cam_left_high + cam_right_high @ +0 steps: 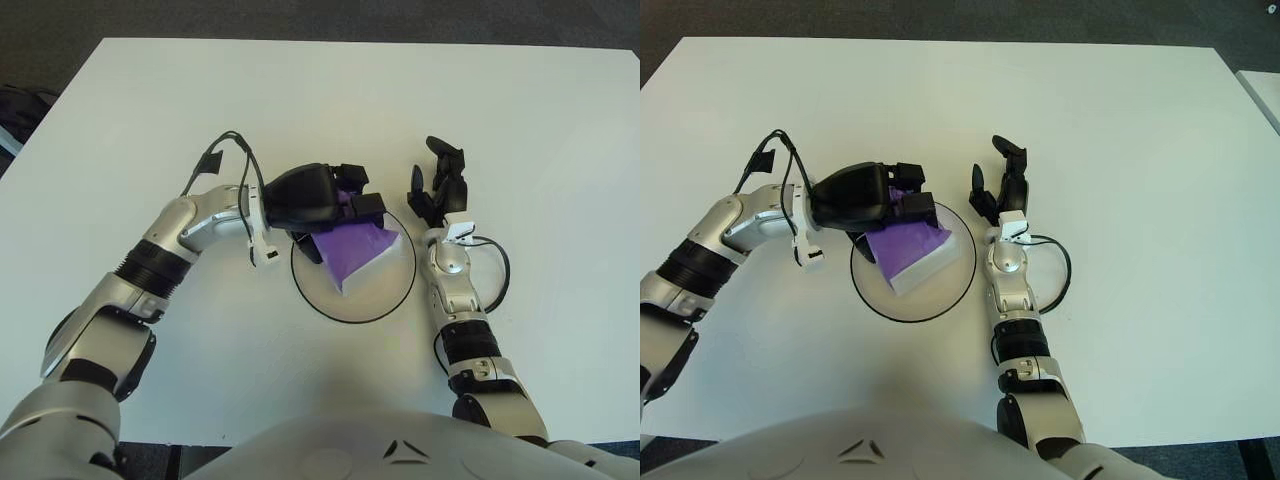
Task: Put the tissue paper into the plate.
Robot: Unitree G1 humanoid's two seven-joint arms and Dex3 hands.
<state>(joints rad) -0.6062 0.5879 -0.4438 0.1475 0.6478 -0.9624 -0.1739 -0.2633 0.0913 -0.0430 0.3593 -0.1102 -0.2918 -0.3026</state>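
Both views look from the robot's head, forward and steeply down onto the white table [520, 110], close enough that the robot's own arms and chest fill the lower edge. The right eye sits slightly to the side, so the plate [940, 300] shows further left there. Both share nearly the whole tabletop.

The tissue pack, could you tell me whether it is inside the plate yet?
Inside: the tissue pack sits tilted within the plate rim, the left hand gripping its top. Full contact: cannot tell.
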